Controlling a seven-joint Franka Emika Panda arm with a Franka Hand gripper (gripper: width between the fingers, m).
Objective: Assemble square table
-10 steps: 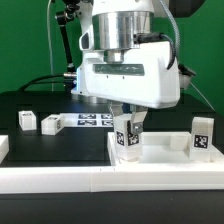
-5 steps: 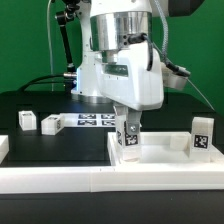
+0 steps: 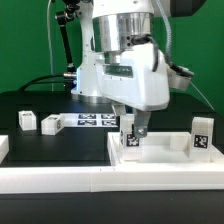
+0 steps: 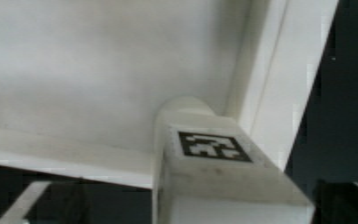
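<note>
Upright leg (image 3: 129, 141) on slab (image 3: 165, 152), between fingers (image 3: 142, 127); grip unclear.

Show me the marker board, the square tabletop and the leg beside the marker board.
marker board (image 3: 95, 120): exterior view, its printed tags.
square tabletop (image 3: 165, 148): exterior view, bare flat face.
leg beside the marker board (image 3: 50, 124): exterior view, front face.
</note>
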